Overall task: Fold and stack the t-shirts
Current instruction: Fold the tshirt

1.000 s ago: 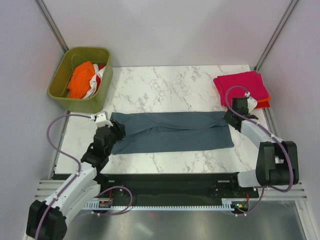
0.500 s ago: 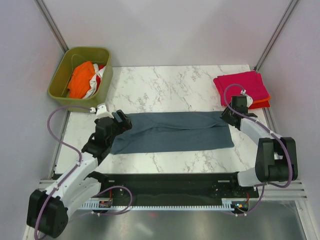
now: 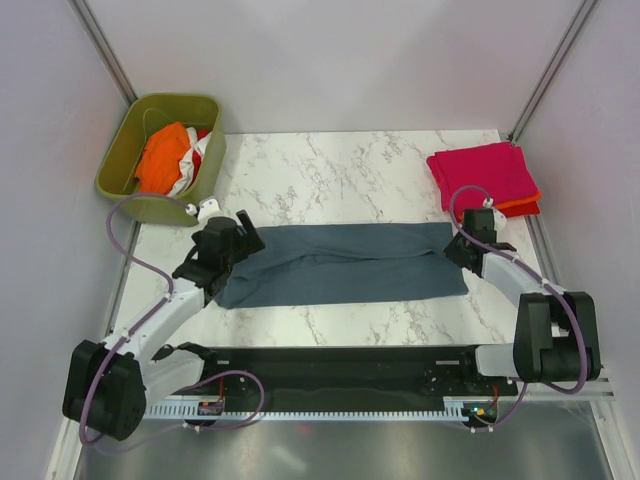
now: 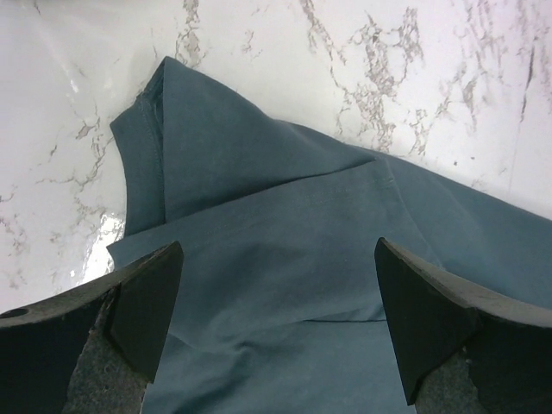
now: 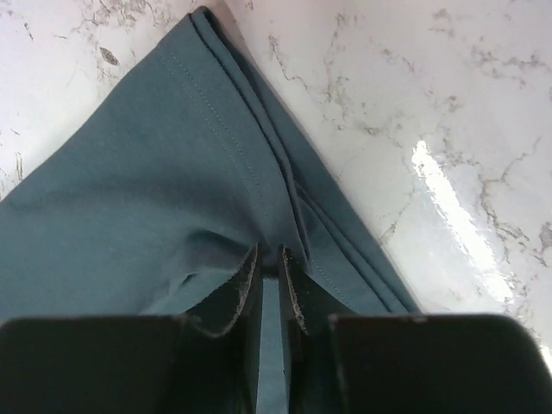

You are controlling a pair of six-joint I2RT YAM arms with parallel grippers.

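The slate blue-grey t-shirt (image 3: pixel 345 265) lies as a long folded band across the middle of the marble table (image 3: pixel 340 170), running from centre left to centre right in the top view. At its right end the right gripper (image 5: pixel 270 278) hangs nearly closed just over the hemmed corner, with nothing between its fingers (image 5: pixel 244 285). At the left end the left gripper (image 4: pixel 276 289) hangs over the cloth with its jaws spread wide, holding nothing. The magenta-pink t-shirt (image 3: pixel 485 170) sits folded at the upper right on the orange-red t-shirt (image 3: pixel 527 205), which shows only as a sliver. The orange t-shirt (image 3: pixel 165 155) and the white and red t-shirt (image 3: pixel 197 150) lie crumpled in the olive-green bin (image 3: pixel 113 165) at the upper left. The main risk, as I judge it, is uneven handling: neither end is held yet, and a lift or pull from the right alone would drag the band askew and open the fold. The left end shows several offset layers and a flap jutting towards the upper left of the left wrist view, so closing there may catch only the top layer and let the rest slide out. A right pinch this close to the edge could slip off the hem
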